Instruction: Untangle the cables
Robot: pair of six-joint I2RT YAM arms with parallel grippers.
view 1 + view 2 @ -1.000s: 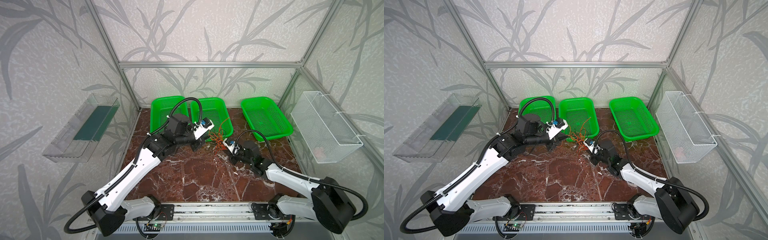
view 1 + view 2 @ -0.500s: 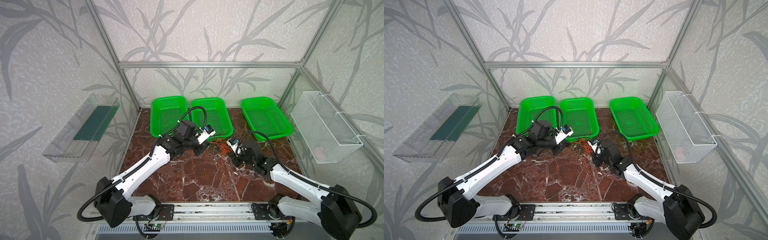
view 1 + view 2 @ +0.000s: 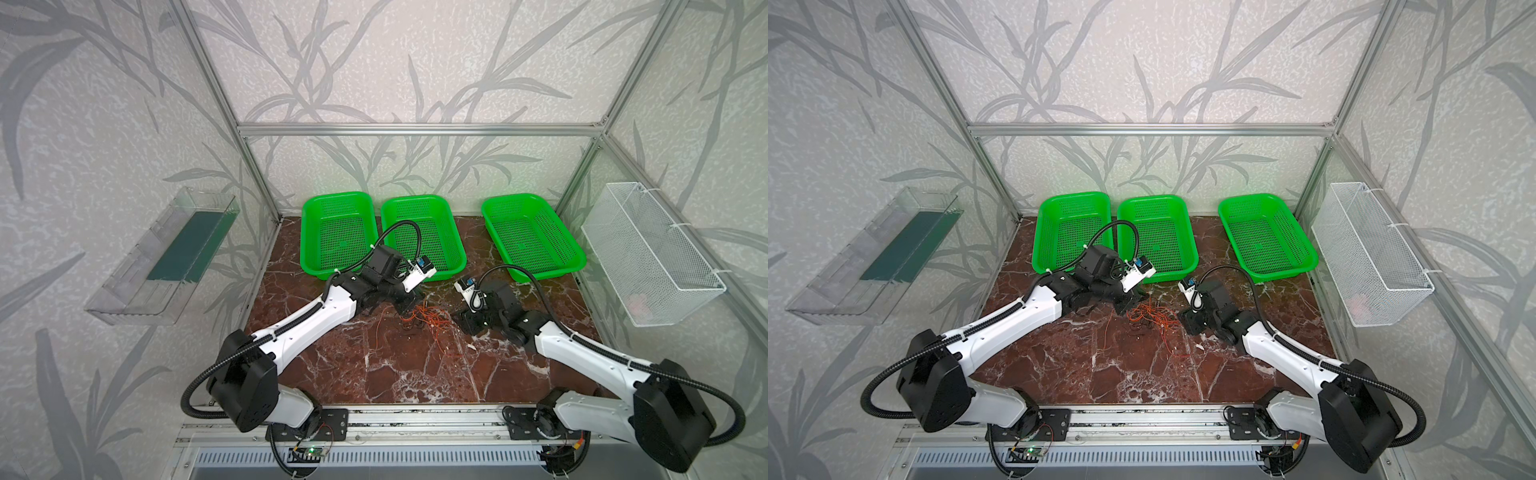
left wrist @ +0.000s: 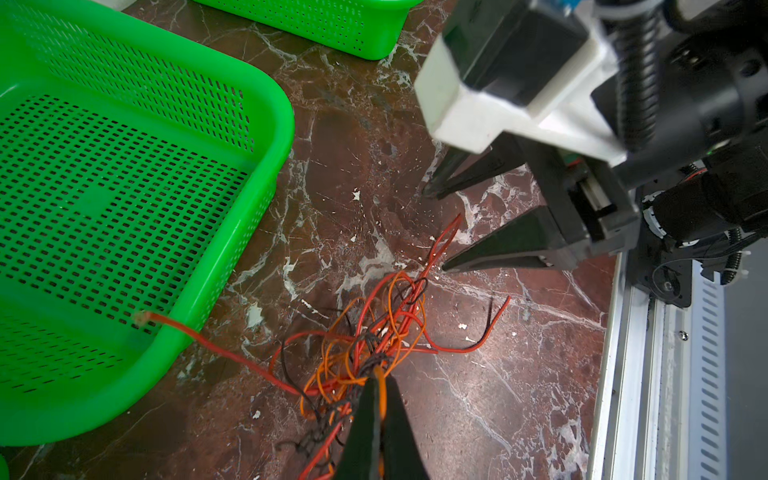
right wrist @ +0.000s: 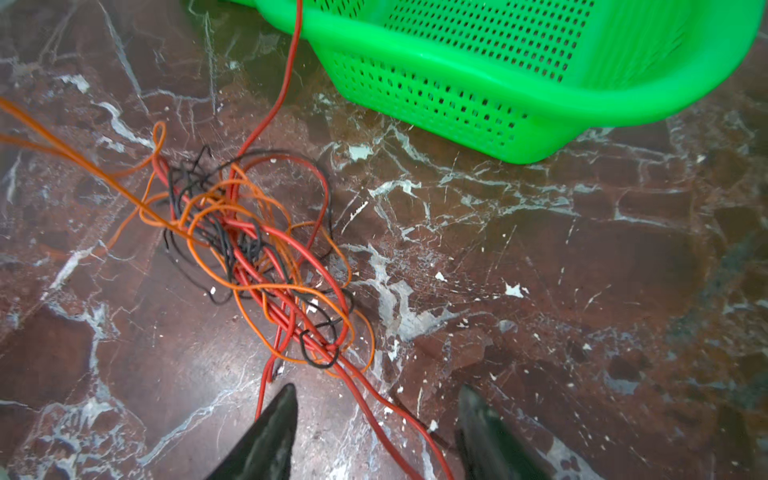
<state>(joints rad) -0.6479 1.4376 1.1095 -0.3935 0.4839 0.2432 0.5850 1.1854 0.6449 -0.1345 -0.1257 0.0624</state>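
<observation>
Baskets line the back of the marbled surface [image 3: 415, 374]: a left green basket [image 3: 336, 194], a middle green basket [image 3: 417, 198] and a right green basket [image 3: 517, 196], each showing only its perforated floor in both top views. On the left wall hangs a clear bin [image 3: 124, 307] holding a dark green sheet [image 3: 187, 245]. On the right wall a white wire basket [image 3: 648, 249] holds something pinkish [image 3: 636, 305], too blurred to name.

The cables [image 3: 424, 318] lie outside every container, a tangle of orange, red and black strands on the surface just in front of the middle basket, between the two arms. The left end effector [image 4: 376, 399] is pressed together, pinching orange strands at one edge of the tangle. The right end effector [image 5: 378, 390] stands spread just beside the other edge, gripping nothing; a red strand runs along the surface between its fingers [image 5: 274, 432].
</observation>
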